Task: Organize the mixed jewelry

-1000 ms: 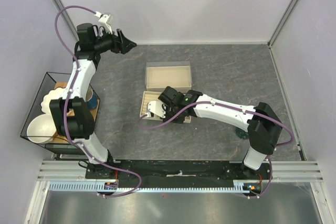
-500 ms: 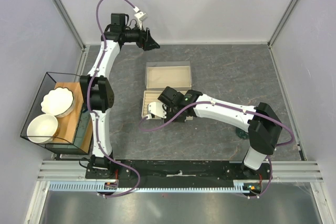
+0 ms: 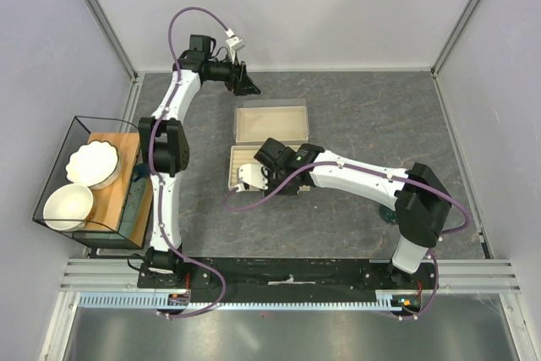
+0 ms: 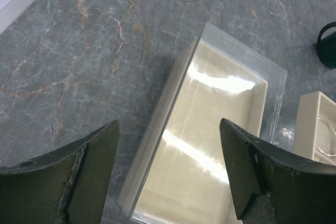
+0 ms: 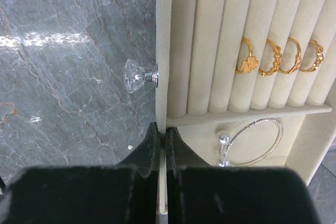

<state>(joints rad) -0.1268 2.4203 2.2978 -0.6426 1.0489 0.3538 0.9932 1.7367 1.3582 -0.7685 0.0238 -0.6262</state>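
The mixed jewelry lies in the beige slotted tray, which stands on the desk just in front of a beige box with a clear cover. Four gold rings stand side by side in neighbouring slots. A thin silver hoop with two pearl-like beads lies flat in the open compartment below them. A small crystal knob sticks out of the tray's side wall.

The right hand is clenched, its fingers pressed together right at that side wall. Whether they pinch the wall itself cannot be told. The left hand is released, its jaws spread wide and holding nothing, and it hangs over the far end of the clear-covered box, near the back wall.

The desk top is dark grey with pale and rust-coloured marble veins, and glossy enough to throw back light. Plain pale walls close it in at the back and on both sides, with metal posts in the corners. A dark green vessel stands on the desk near the right arm. Off the left edge, a black-framed bin holds a wooden board and two white bowls, one of them scalloped. A slotted metal rail runs along the near edge and carries both arm bases.
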